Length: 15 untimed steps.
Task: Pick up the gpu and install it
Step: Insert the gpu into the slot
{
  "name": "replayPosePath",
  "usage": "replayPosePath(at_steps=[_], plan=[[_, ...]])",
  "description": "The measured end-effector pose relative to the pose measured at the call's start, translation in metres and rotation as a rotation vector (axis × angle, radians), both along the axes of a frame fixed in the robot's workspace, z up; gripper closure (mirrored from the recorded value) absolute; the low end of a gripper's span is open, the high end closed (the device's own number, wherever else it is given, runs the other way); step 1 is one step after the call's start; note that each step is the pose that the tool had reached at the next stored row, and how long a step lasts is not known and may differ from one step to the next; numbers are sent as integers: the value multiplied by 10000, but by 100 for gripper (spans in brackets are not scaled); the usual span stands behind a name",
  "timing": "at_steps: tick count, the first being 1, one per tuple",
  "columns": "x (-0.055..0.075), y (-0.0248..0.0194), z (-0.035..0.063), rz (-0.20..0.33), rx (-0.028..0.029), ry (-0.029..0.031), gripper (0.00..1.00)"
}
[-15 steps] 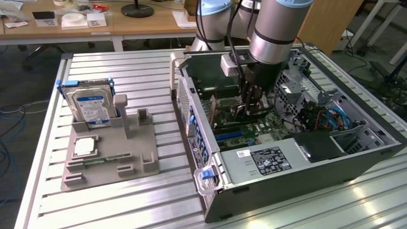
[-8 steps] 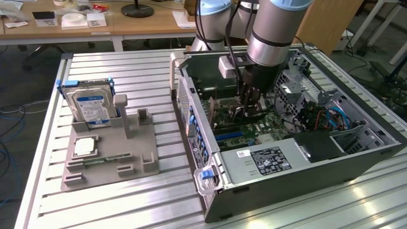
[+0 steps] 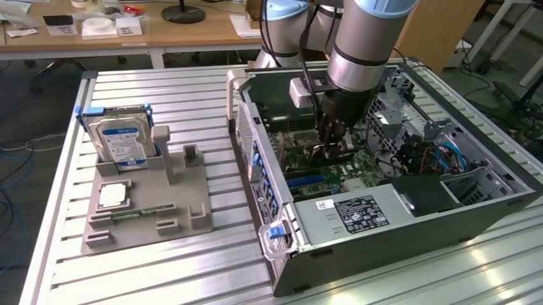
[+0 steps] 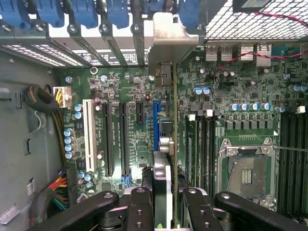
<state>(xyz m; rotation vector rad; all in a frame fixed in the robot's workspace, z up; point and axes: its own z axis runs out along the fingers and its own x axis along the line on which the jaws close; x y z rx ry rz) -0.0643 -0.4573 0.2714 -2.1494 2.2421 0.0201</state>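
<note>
The gpu is held edge-on by the fingers of the gripper, closed narrowly upon it, at the centre of the frame inside the computer case, so that its edge is to the right of the blue slot of the motherboard.

Silver arm, blk gripper

A desk of ribbed aluminium slats is seen. A grey parts holder is set on it toward the exterior view's left, and an open computer case toward the right, apart.
</note>
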Motion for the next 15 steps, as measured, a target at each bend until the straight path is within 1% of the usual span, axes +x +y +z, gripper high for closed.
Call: replayPosePath(at_steps=[4,15], plan=[[-9,-18,-45,-2,0,0,72],[-71,-21,-187,-1,0,0,72]])
